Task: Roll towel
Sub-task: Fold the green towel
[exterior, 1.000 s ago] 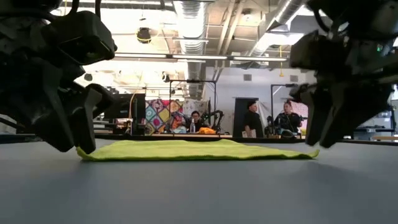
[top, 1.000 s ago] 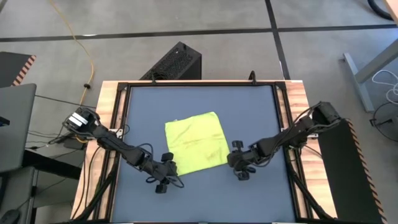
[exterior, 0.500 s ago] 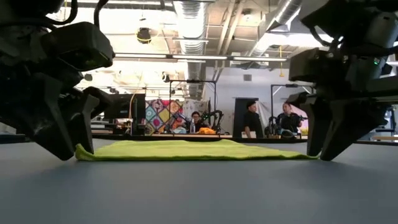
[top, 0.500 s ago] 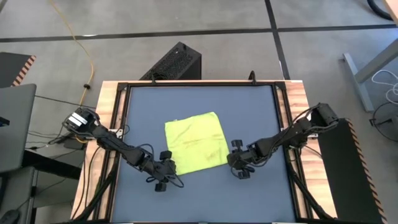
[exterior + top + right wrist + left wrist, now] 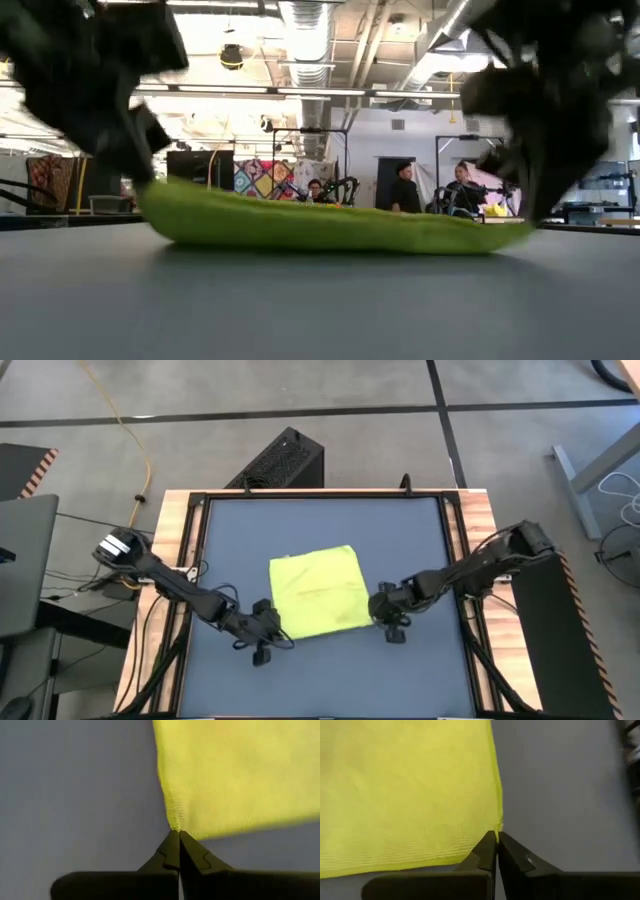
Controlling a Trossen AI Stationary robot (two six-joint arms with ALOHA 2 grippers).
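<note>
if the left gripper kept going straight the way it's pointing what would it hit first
The towel. The left gripper is shut on its near corner and points across the cloth, so it would likely push into the towel itself; nothing else shows ahead on the table.

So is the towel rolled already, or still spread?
Spread, not rolled: the towel lies open, only its near edge lifted, each corner pinched by left hand and right hand.

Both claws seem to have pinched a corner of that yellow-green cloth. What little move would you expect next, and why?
Probably both arms carry the pinched edge over the towel toward its far side, starting the roll. The left gripper and the right gripper are each shut on a near corner, and the low view shows that edge raised off the table while the rest lies flat.
</note>
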